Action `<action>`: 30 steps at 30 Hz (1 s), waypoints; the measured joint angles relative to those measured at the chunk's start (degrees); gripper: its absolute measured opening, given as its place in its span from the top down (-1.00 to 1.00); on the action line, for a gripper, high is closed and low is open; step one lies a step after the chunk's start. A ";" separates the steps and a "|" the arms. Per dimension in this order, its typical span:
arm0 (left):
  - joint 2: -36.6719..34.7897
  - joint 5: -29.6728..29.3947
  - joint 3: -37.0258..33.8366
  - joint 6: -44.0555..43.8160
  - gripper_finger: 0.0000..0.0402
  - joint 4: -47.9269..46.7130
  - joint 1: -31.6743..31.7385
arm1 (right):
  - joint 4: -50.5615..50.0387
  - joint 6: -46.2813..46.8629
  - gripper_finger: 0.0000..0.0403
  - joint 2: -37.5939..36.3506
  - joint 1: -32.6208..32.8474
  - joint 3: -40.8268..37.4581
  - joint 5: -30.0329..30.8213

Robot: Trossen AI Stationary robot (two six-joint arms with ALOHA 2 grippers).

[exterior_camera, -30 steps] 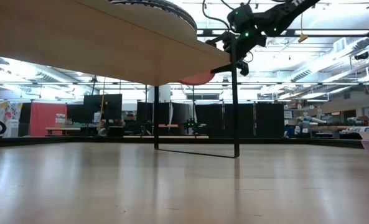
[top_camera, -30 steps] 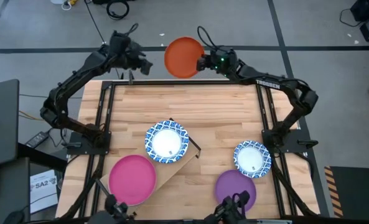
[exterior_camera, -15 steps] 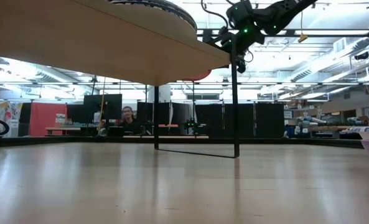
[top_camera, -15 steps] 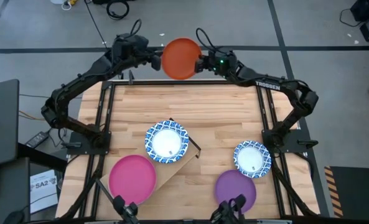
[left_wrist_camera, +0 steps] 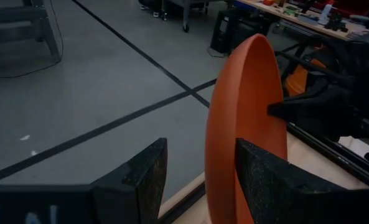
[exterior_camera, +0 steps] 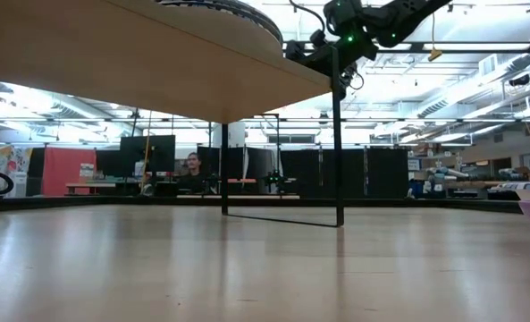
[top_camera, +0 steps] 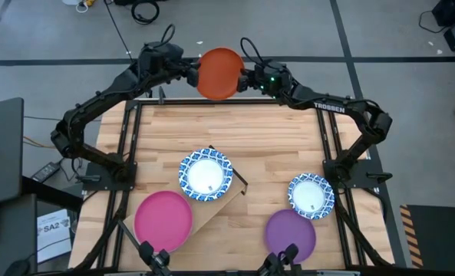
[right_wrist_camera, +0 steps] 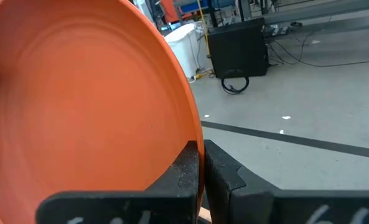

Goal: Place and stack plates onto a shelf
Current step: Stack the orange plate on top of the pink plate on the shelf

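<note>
Handover at the far edge of the surface [top_camera: 227, 146]. The right gripper [top_camera: 248, 79] has its jaws clamped on the rim of the orange plate [top_camera: 218, 73], held on edge in the air. The left gripper [top_camera: 190, 74] has wide jaws straddling the opposite rim, not yet closed. To do this well, the left jaws should seat fully over the rim and close before the right lets go. The shelf [top_camera: 212, 207], near left, carries a magenta plate [top_camera: 163, 221] and a patterned plate [top_camera: 206, 175]; another patterned plate [top_camera: 311, 195] and a purple plate [top_camera: 291, 234] lie near right.
</note>
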 joint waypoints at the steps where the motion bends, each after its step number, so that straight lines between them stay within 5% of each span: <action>1: 0.00 0.01 0.00 -0.02 0.04 -0.01 0.00 | 0.00 0.00 0.93 0.00 0.12 0.00 -0.02; 15: 0.02 -2.34 0.00 -1.66 0.08 -0.04 -0.02 | 0.39 0.60 0.92 0.00 0.25 0.00 -0.25; 30: 0.02 -2.82 -0.02 -1.35 0.79 -0.08 -0.02 | 2.55 0.67 0.89 0.00 0.34 0.00 -2.25</action>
